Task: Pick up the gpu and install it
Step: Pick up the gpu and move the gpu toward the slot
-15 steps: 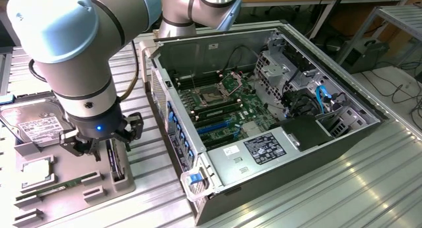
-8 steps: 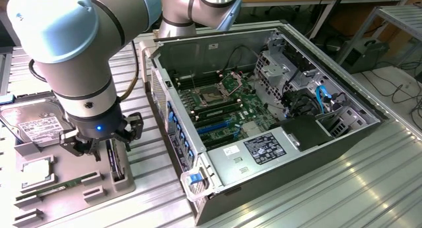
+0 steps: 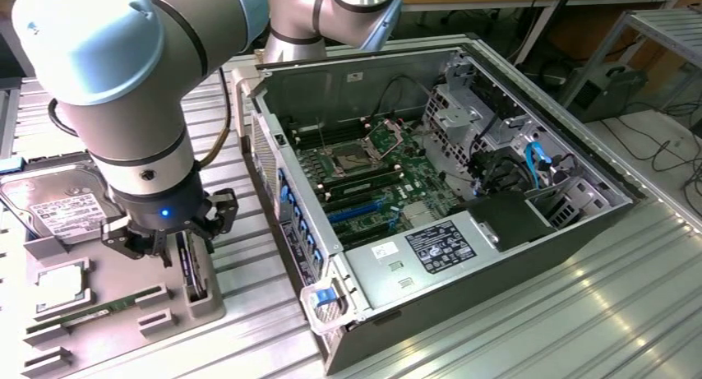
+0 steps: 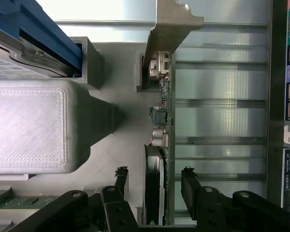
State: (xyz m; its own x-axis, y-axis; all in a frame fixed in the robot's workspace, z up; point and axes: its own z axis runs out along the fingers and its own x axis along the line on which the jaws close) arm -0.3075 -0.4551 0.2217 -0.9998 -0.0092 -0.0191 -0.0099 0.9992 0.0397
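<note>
Gripper [image 3: 181, 251] spread open astride the gpu [image 3: 196, 276] — fingers [image 4: 122, 182] either side, neither touching. The gpu stands on edge in a tray [image 3: 110, 270] slot — at eight o'clock from the open case [image 3: 329, 79] in the exterior view.

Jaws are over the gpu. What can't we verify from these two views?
- gpu fan face: the wrist view sees the card edge-on.
- gpu's full length: in the exterior view the jaws cover most of it; the wrist view's edge cuts it off.
- Free expansion slots in the case: exterior view, too small.
- hard drive label text: exterior view, too small, partly behind the arm.
</note>
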